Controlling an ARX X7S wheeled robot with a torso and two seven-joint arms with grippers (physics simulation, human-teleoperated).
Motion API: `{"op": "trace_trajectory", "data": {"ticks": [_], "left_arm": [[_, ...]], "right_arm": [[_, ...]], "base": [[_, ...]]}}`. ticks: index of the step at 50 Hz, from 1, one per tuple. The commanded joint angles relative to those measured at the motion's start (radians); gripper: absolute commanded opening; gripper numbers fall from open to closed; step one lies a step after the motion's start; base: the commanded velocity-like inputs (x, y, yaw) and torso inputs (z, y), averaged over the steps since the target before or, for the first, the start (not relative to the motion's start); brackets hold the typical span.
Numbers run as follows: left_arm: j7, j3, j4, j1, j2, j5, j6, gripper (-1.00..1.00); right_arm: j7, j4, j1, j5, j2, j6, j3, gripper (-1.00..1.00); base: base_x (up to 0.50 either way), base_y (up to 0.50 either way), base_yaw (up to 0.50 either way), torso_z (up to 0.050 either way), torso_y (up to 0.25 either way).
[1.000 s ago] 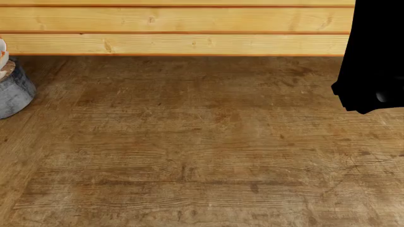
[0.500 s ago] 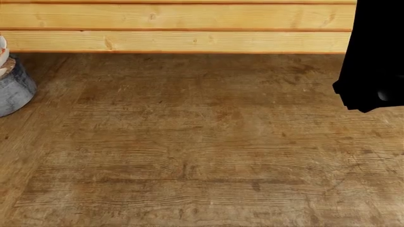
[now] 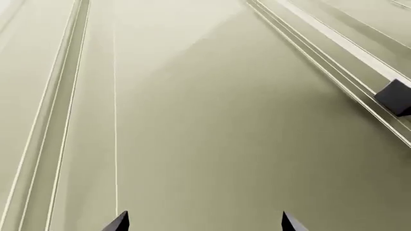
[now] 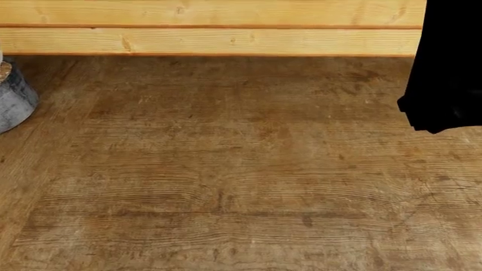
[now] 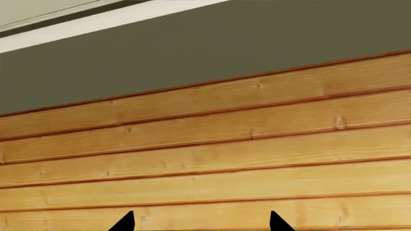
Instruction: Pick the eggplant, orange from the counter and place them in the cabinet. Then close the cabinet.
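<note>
The eggplant and the orange are out of view in every frame. The brown wooden counter fills the head view with nothing lying on the part shown. My left gripper is open, nothing between its fingertips, and it faces a pale olive panelled surface that looks like a cabinet front. My right gripper is open too, empty, and points at the pale plank wall. Only a black part of the right arm shows in the head view, at the right edge.
A grey rounded object stands at the counter's far left edge, mostly cut off. A dark grey block-shaped handle sticks out of the olive panels. Above the plank wall runs a dark olive band.
The head view has shifted: the plank wall and the grey object have slid upward and leftward in the picture. The black arm part stays near the right edge.
</note>
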Motion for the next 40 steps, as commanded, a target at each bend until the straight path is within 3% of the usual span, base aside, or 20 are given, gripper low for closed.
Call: {"op": "trace_trajectory", "data": {"ticks": [1,6,16,23,40], "left_arm": [[0.048,0.316,-0.403,0.062,0.144,-0.32,-0.014,1.0],[0.031,0.437,-0.439,0.067,0.144,-0.41,0.006,1.0],[0.028,0.569,-0.44,0.094,0.144,-0.537,-0.013,1.0],[0.037,0.655,-0.441,0.085,0.144,-0.609,-0.047,1.0],[0.017,0.69,-0.445,0.082,0.141,-0.595,-0.058,1.0]], "right_arm": [[0.007,-0.004,0.002,0.003,0.002,-0.008,-0.004,1.0],[0.011,-0.004,0.002,0.002,0.003,-0.01,-0.005,1.0],[0.014,-0.004,0.001,0.002,0.003,-0.013,-0.006,1.0],[0.012,-0.004,0.002,0.003,0.005,-0.013,-0.008,1.0],[0.016,-0.004,0.001,0.004,0.007,-0.017,-0.011,1.0]], "base": [[0.01,-0.01,-0.01,0.0,0.0],[0.01,-0.01,-0.01,0.0,-0.01],[0.01,-0.01,-0.01,0.0,-0.011],[0.01,-0.01,-0.01,0.02,-0.188],[0.01,0.0,-0.01,0.016,-0.052]]}}
